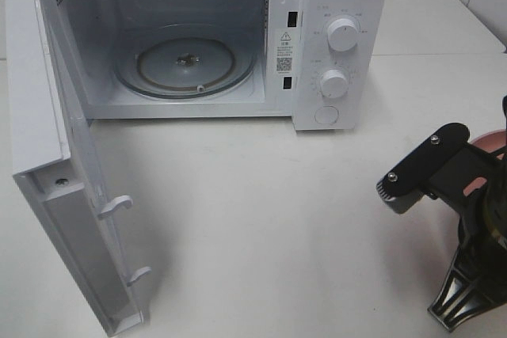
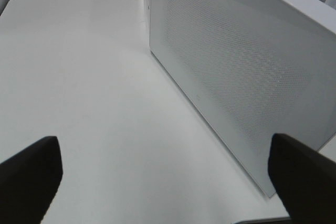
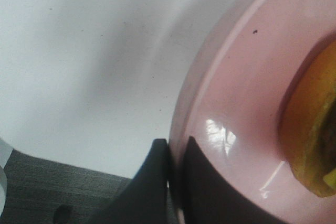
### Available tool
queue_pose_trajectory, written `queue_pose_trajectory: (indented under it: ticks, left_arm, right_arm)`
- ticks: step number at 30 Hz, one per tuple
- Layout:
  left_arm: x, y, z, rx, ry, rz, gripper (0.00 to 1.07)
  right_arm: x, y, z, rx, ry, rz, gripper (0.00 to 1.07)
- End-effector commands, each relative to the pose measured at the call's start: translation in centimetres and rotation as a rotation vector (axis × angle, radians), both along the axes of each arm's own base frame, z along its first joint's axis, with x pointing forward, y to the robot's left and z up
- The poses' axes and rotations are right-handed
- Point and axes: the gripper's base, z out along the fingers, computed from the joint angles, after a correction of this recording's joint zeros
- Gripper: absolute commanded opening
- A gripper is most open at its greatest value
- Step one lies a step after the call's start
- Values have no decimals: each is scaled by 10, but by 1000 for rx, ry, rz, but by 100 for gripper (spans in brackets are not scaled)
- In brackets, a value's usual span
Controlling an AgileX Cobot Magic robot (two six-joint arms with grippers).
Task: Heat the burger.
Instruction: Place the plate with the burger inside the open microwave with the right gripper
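The burger [image 3: 315, 129] shows only as a golden-brown edge in the right wrist view, resting on a round pink plate [image 3: 247, 103]. My right gripper [image 3: 176, 182] is shut on the plate's rim, one dark finger on each side. In the high view the right arm [image 1: 463, 211] is at the right edge, with a bit of the pink plate [image 1: 491, 142] behind it and the burger hidden. My left gripper [image 2: 168, 182] is open and empty, close to the outer face of the microwave door [image 2: 236, 77]. It is out of the high view.
The white microwave [image 1: 341, 5] stands at the back with its door [image 1: 47, 116] swung wide open to the left. Its glass turntable [image 1: 186, 61] is bare. The white table [image 1: 261, 219] lies in front. The table edge and dark floor [image 3: 52, 187] are near the plate.
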Motion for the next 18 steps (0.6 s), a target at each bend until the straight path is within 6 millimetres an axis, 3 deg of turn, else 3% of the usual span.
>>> queue_pose_trajectory:
  ticks: [1,18]
  left_arm:
    - [-2,0,0,0,-23,-2,100]
    - [-2,0,0,0,-23,-2,100]
  right_arm:
    - [-11,5,6,-80,-19,101,0]
    - [-57,40,7,-97,-29,430,0]
